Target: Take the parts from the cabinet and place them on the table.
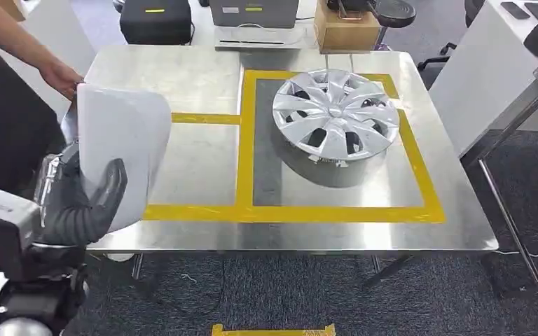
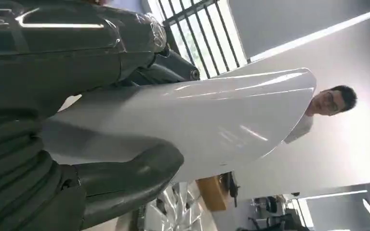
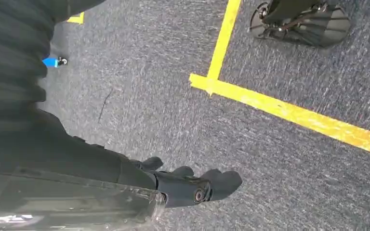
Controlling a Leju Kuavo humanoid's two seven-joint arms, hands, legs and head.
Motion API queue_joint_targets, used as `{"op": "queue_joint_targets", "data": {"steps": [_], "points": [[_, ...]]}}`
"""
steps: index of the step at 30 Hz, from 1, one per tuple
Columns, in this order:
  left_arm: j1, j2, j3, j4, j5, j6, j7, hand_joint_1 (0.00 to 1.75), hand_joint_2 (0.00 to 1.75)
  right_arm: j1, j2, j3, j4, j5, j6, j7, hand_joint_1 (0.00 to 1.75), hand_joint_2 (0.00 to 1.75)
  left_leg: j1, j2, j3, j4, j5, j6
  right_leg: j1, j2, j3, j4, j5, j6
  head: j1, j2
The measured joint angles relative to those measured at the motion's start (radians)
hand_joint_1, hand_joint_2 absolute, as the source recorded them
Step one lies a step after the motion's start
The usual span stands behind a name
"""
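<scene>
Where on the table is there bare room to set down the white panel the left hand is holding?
The white panel could go on the table's near-left patch below the yellow tape crossbar, or the patch above it. The wheel cover crowds the taped square.

White curved panel (image 1: pixel 122 140) upright in left hand (image 1: pixel 77 206), over table's (image 1: pixel 196 70) left edge.

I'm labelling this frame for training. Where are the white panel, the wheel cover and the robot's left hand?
white panel (image 1: pixel 129 133): head view, middle of its flat face.
wheel cover (image 1: pixel 335 113): head view, central hub.
left hand (image 1: pixel 84 206): head view, grey thumb across the panel's lower edge.
</scene>
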Motion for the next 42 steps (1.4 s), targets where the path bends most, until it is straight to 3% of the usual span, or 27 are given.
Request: {"op": "queue_joint_targets", "data": {"steps": [4, 6, 10, 12, 14, 18, 21, 23, 27, 36, 42], "points": [[-0.019, 0.03, 0.024, -0.011, -0.043, -0.013, 0.031, 1.75, 1.75, 0.0, 0.0, 0.0, 0.0, 0.0, 0.002, 0.0, 0.0, 1.75, 0.0, 0.001, 0.0, 0.0, 0.0, 0.0, 0.001, 0.0, 0.0, 0.0, 0.0, 0.0, 0.0, 0.0], [-0.027, 0.044, 0.037, -0.018, -0.079, -0.037, 0.075, 1.75, 1.75, -0.001, 0.0, 0.0, 0.0, 0.0, 0.005, 0.0, 0.0, 1.75, 0.0, 0.001, 0.0, 0.0, 0.0, 0.0, 0.001, 0.0, 0.0, 0.001, -0.001, -0.001, 0.0, 0.0], [-0.092, 0.109, 0.075, -0.016, -0.159, -0.167, 0.227, 1.75, 1.75, -0.005, 0.004, 0.0, 0.0, 0.0, 0.02, 0.015, 0.0, 1.75, 0.001, 0.001, 0.0, 0.0, 0.0, 0.0, 0.002, 0.0, 0.0, 0.001, -0.001, -0.001, 0.0, 0.0], [-0.135, 0.147, 0.096, -0.004, -0.188, -0.273, 0.298, 1.75, 1.75, -0.009, 0.005, 0.003, 0.0, 0.0, 0.031, 0.028, 0.0, 1.75, 0.001, 0.0, 0.0, 0.0, 0.0, 0.0, 0.002, 0.0, -0.001, 0.001, -0.001, -0.001, 0.0, 0.0], [-0.185, 0.193, 0.113, 0.032, -0.217, -0.372, 0.319, 1.75, 1.75, -0.016, 0.005, 0.01, 0.0, 0.0, 0.04, 0.039, 0.0, 1.75, 0.002, 0.0, 0.001, 0.0, 0.0, 0.0, 0.002, 0.0, -0.001, 0.001, -0.001, -0.001, 0.0, 0.0], [-0.264, 0.271, 0.132, 0.129, -0.262, -0.556, 0.321, 1.75, 1.75, -0.03, 0.007, 0.03, 0.0, 0.0, 0.059, 0.06, 0.0, 1.75, 0.002, 0.0, 0.002, 0.0, 0.0, -0.001, 0.002, 0.002, -0.001, 0.001, -0.001, -0.001, 0.0, 0.0], [-0.312, 0.313, 0.132, 0.196, -0.294, -0.652, 0.321, 1.75, 1.75, -0.036, 0.008, 0.038, 0.0, 0.0, 0.068, 0.071, 0.0, 1.75, 0.002, -0.001, 0.002, 0.0, 0.0, -0.001, 0.002, 0.002, -0.001, 0.001, -0.001, -0.001, 0.0, 0.0], [-0.346, 0.336, 0.124, 0.25, -0.341, -0.749, 0.321, 1.75, 1.75, -0.038, 0.01, 0.049, 0.0, 0.0, 0.072, 0.076, 0.0, 1.75, 0.002, -0.003, 0.001, 0.0, 0.0, -0.001, 0.002, 0.001, -0.001, 0.001, -0.001, -0.002, 0.0, 0.0], [-0.404, 0.372, 0.096, 0.345, -0.414, -0.875, 0.32, 1.75, 1.75, -0.045, 0.011, 0.066, 0.0, 0.0, 0.081, 0.085, 0.0, 1.75, 0.002, -0.006, 0.001, 0.0, 0.0, -0.001, 0.002, 0.001, -0.001, 0.001, -0.002, -0.002, 0.0, 0.0], [-0.478, 0.411, 0.023, 0.493, -0.486, -0.961, 0.307, 1.75, 1.75, -0.051, 0.015, 0.102, -0.001, 0.0, 0.084, 0.091, 0.0, 1.75, 0.002, -0.014, 0.0, 0.0, 0.0, -0.001, 0.002, -0.005, -0.001, 0.001, -0.003, -0.004, 0.0, 0.0], [-0.509, 0.406, -0.043, 0.575, -0.562, -0.957, 0.196, 1.75, 1.75, -0.053, 0.016, 0.124, -0.001, 0.0, 0.093, 0.097, 0.0, 1.75, 0.002, -0.019, 0.0, 0.0, 0.0, -0.001, 0.002, -0.007, -0.001, 0.0, -0.003, -0.004, 0.0, 0.0]]}}
